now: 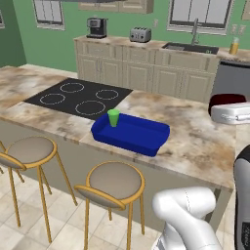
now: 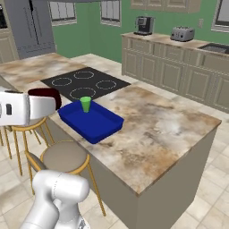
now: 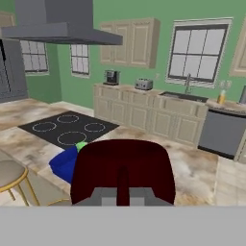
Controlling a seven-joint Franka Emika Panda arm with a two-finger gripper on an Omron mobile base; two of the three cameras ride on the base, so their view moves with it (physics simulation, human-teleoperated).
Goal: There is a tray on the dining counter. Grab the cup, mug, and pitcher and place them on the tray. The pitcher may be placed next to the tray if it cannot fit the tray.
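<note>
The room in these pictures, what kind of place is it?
A home kitchen, rendered rather than real. A stone-topped island carries a black cooktop, with bar stools pulled up to it. Along the green wall runs a counter with a sink, toaster and coffee maker.

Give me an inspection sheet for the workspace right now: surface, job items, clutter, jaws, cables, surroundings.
Surface: dining counter, marbled stone top with an inset black cooktop.
Job's things: tray near the counter's front edge; cup standing upright in its far corner; mug held up in the air, off the counter. Pitcher not seen.
Clutter: nothing seen on the dining counter.
Grippers: gripper jaws shut on the mug.
Cables: nothing seen.
Surroundings: two stools in front of the counter; coffee machine and toaster on the wall counter.
</note>
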